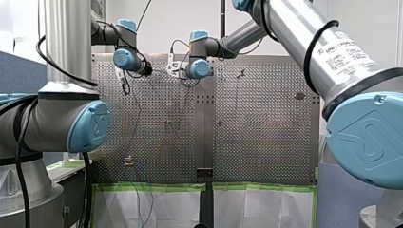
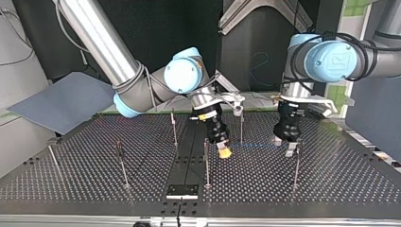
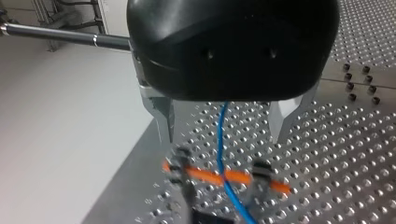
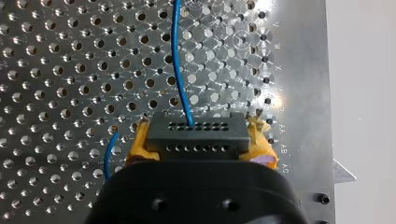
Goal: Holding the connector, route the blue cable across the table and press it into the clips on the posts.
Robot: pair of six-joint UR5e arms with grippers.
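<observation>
The jaws of the right gripper (image 4: 200, 142) are clamped by their yellow pads (image 4: 140, 145) on the black connector (image 4: 196, 130), out of which the blue cable (image 4: 176, 60) is led over the perforated table (image 4: 56, 70). The jaws of the left gripper (image 3: 223, 136) are held wide — the cable is passed between them, clear of both metal fingers (image 3: 164, 116), above an orange bar (image 3: 205, 175). In the top view it is stretched between the two grippers — past a thin post (image 2: 241, 127).

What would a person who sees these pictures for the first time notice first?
The thin blue cable, stretched above the perforated metal table between the two grippers in the top view. My right gripper, with yellow pads, clamps the dark grey rectangular connector that the cable enters; my left gripper stands open astride the cable.
</observation>
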